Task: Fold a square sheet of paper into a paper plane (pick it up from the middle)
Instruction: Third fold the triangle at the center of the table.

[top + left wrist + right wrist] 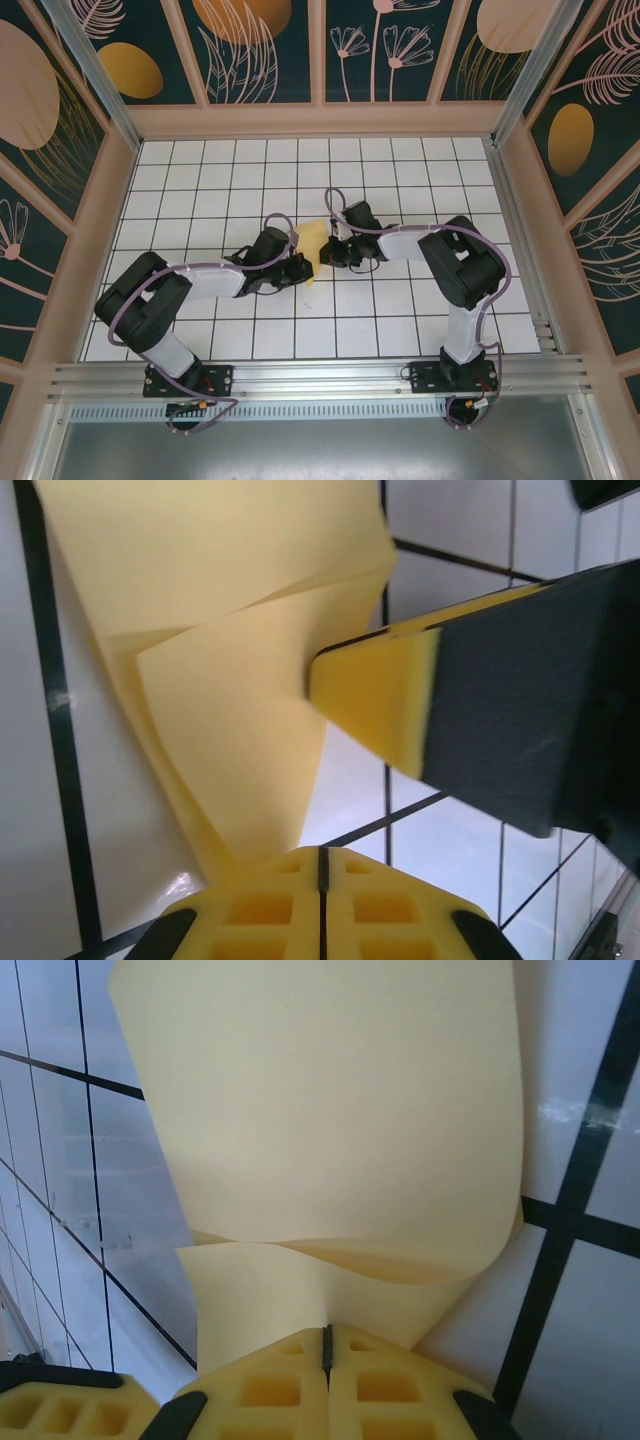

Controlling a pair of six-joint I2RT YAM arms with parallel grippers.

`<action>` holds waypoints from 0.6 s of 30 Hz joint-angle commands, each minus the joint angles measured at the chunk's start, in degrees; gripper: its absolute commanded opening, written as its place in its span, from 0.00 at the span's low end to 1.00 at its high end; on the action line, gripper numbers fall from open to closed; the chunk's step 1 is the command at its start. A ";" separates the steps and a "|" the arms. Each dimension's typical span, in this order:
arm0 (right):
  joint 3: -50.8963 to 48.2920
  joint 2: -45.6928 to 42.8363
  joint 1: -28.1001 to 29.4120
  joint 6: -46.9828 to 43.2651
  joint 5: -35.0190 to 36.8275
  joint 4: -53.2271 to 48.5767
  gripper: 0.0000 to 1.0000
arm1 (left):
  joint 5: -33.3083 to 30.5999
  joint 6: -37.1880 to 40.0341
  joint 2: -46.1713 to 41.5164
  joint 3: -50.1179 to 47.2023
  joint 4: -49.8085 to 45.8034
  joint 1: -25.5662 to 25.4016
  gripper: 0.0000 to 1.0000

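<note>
Since both arms meet over the middle of the bench [200, 180], left arm [200, 282] from the near left and right arm [400, 242] from the right, everything turns on the gap between them. Sheet of paper [314, 240] sits in that gap, part-folded, its layers bowed rather than flat. Its long axis runs roughly near-to-far in the top view. From the left wrist it fans straight ahead of the left fingers [270, 910], narrow end at the tips, wide end away. Right fingers [270, 1390] are clenched with the paper coming right out of the seam between them, so I read that as a pinch on the fold. Left fingers are still closing, pads nearly meeting, but the narrow end slips in beside the left pad, not at the seam. Can't tell if they grip it or just touch it. My read: the right arm has the sheet, and the left is nearest the narrow end. The next crease wants the left working along that axis. The risk is a skewed fold if both pull.
</note>
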 commanded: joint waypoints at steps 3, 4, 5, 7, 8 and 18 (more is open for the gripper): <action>1.97 -0.35 0.33 -0.10 0.03 -0.77 0.03 | -0.47 -0.09 1.92 -0.43 -0.62 -0.21 0.08; 2.15 -0.43 0.31 -0.18 -0.15 -0.72 0.03 | -0.84 -0.14 2.18 -0.32 -0.96 -0.20 0.07; 2.13 -0.61 0.31 -0.19 -0.31 -0.60 0.04 | -1.56 -0.03 2.43 -0.15 -1.83 -0.25 0.07; 2.14 -1.32 0.27 -0.28 -0.33 -0.37 0.04 | -3.34 0.30 2.63 0.25 -3.72 -0.26 0.06; 2.09 -1.73 0.35 -0.41 -0.35 -0.35 0.04 | -4.00 0.38 2.72 0.36 -4.42 -0.24 0.06; 0.02 -2.89 3.16 0.28 0.59 -1.31 0.04 | -5.45 -0.11 2.81 -0.17 -5.49 -0.18 0.03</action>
